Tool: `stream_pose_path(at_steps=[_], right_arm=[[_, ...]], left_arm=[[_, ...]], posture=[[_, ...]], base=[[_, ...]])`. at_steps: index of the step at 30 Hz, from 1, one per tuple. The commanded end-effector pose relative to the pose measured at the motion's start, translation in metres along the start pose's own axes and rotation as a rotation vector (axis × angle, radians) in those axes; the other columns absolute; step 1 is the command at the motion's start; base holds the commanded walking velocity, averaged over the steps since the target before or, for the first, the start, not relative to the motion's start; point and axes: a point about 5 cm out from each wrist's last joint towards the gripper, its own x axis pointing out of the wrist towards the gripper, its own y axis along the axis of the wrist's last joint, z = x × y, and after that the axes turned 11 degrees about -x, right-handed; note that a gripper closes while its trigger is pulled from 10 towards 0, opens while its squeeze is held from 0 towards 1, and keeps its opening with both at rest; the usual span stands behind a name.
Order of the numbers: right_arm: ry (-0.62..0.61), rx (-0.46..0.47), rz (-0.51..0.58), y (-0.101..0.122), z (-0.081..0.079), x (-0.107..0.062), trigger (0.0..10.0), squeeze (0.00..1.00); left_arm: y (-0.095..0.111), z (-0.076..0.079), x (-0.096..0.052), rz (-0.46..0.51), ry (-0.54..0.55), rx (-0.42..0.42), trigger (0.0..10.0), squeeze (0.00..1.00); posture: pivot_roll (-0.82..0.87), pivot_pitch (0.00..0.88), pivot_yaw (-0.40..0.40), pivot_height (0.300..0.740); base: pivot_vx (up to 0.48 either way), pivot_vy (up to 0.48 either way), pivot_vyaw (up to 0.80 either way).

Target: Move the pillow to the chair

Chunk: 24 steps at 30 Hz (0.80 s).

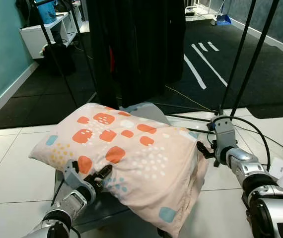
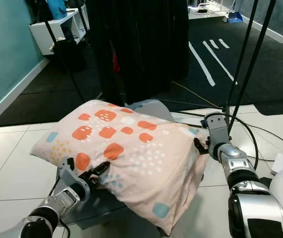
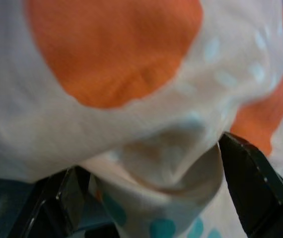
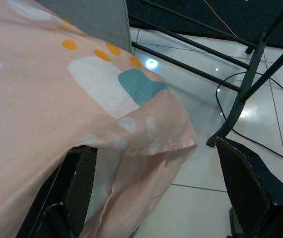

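The left gripper (image 1: pixel 101 174) was at the near edge of the pillow (image 1: pixel 126 148), its two black fingers spread around a fold of the fabric. In the left wrist view one finger (image 3: pixel 258 188) sat on one side of the bunched cloth and the other on the opposite side, with the pale peach cover and an orange patch pressed right up against the camera, so the fingers stood wide open around the pillow's edge without gripping it.

The right gripper (image 1: pixel 204 150) was at the pillow's right-hand corner. In the right wrist view its fingers (image 4: pixel 246 186) stood wide apart, one under the drooping fabric and the other out over the white tiled floor (image 4: pixel 191 198) (well clear of the cloth), so this gripper was open, touching the pillow at most on one side.

The pillow lay between the two grippers, resting across the grey chair (image 2: pixel 149 106), whose back showed just beyond it. Its right corner hung down past the seat edge, beside the right gripper. Behind the chair stood a black curtain (image 1: pixel 136 49) and the black legs of a stand (image 1: pixel 241 54).
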Motion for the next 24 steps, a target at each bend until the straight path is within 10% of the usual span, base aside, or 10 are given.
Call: stream_pose_path(at_steps=[1,14,15,24], right_arm=[[0.004,0.005,0.007,0.005,0.001,0.001,10.0,0.0],[0.013,0.001,0.029,0.011,0.003,0.0,10.0,0.0],[0.015,0.001,0.031,0.011,0.003,0.0,10.0,0.0],[0.025,0.007,0.05,0.013,0.003,0.0,10.0,0.0]], left_arm=[[0.003,0.001,0.001,0.047,0.013,-0.025,10.0,0.0],[-0.005,0.001,0.006,0.078,0.082,-0.06,10.0,0.0],[-0.007,0.003,0.007,0.077,0.072,-0.06,0.7,0.0],[-0.008,0.013,0.012,0.077,0.032,-0.048,0.0,0.0]], posture=[[-0.35,0.113,0.064,0.5],[-0.38,0.109,0.06,0.5],[-0.38,0.108,0.06,0.5],[-0.38,0.11,0.059,0.5]], base=[[0.0,0.0,0.0],[0.0,0.0,0.0],[0.0,0.0,0.0],[0.0,0.0,0.0]])
